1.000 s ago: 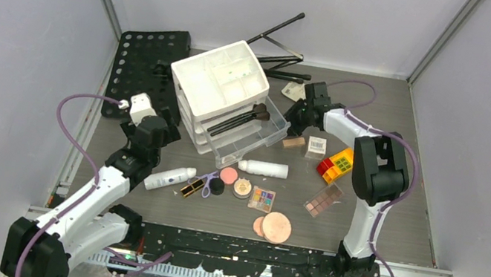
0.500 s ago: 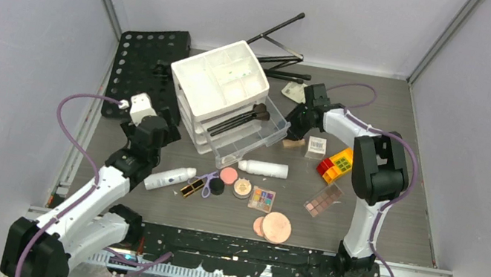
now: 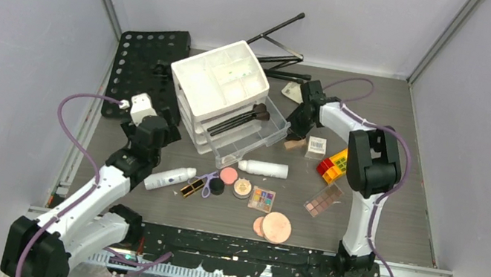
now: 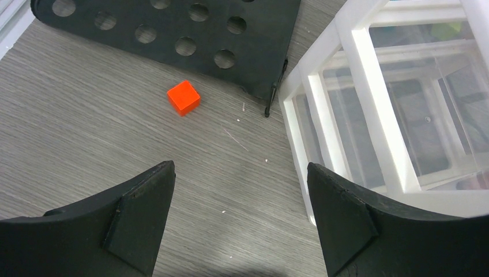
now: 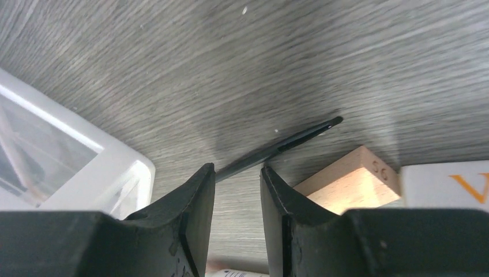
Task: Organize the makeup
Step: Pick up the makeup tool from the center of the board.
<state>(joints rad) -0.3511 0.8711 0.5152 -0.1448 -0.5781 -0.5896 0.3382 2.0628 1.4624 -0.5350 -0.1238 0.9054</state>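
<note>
You have 2 white bottles (image 3: 262, 168) and 2 palettes (image 3: 262, 199); the makeup (image 3: 242, 187) lies loose at centre-frame. Left gripper (image 4: 239, 190) is wide over bare table (image 4: 86, 144), with the organizer (image 4: 357, 86) edge to its right. Right gripper (image 5: 237, 170) is narrow, a thin black stick (image 5: 288, 141) entering the gap, 1 wooden block (image 5: 346, 184) beside it.

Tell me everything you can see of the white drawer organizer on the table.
The white drawer organizer looks like plastic: a white frame holding clear drawers, topped by an open tray split into compartments. It stands upright, turned at an angle, toward the back of the table. One clear drawer is pulled out, and black brushes lie across it. A black perforated panel lies beside it.
</note>
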